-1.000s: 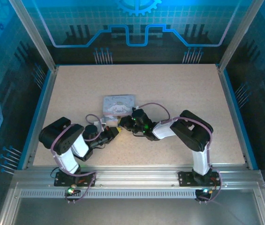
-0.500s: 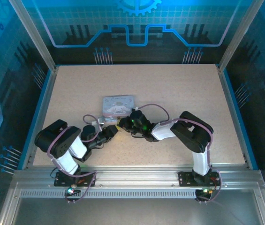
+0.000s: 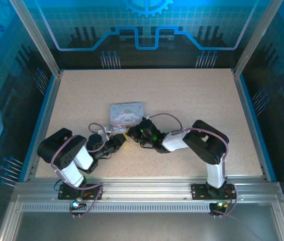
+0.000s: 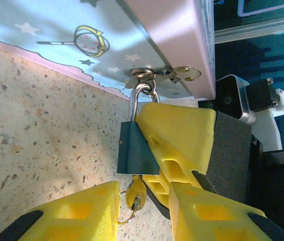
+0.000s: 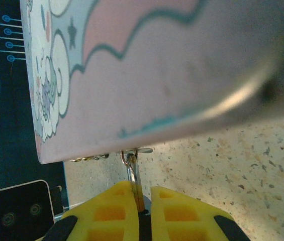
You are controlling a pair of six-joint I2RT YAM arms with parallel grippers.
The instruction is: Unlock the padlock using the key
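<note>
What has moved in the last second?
The left arm sank back toward the near-left corner, drawing the left end effector slightly away from the tin. Its jaws now stand open on either side of the key at the base of the padlock. The right end effector, shut on the padlock, and the tin stayed put.
</note>
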